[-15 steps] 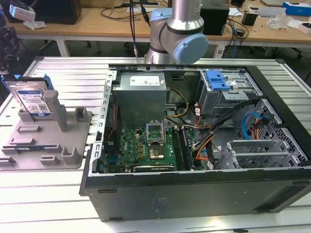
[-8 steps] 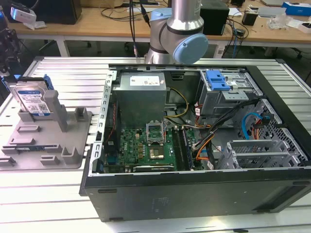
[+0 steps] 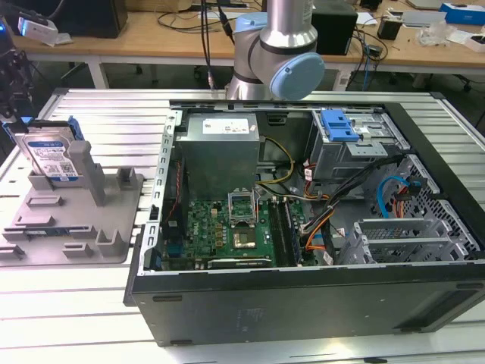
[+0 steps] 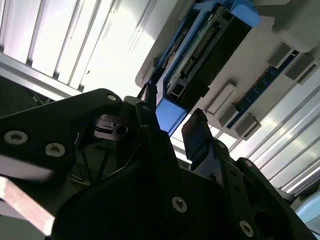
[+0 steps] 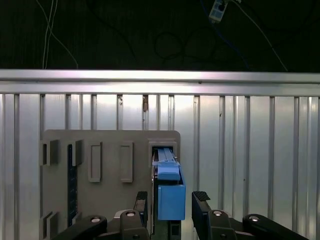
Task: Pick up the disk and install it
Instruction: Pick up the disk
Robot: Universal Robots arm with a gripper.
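While the disk (image 3: 53,155) stands upright in the grey holder (image 3: 76,227) on the slatted surface (image 3: 76,303), the end effector (image 5: 171,204) hangs just over it, fingers (image 5: 201,205) spread either side, gripping nothing.

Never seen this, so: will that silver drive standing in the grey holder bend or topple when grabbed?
Probably stiff: the disk looks like a metal slab. Likely heavy for its size. Standing on edge in the grey holder, it might tip if nudged sideways, though the open end effector straddles it.
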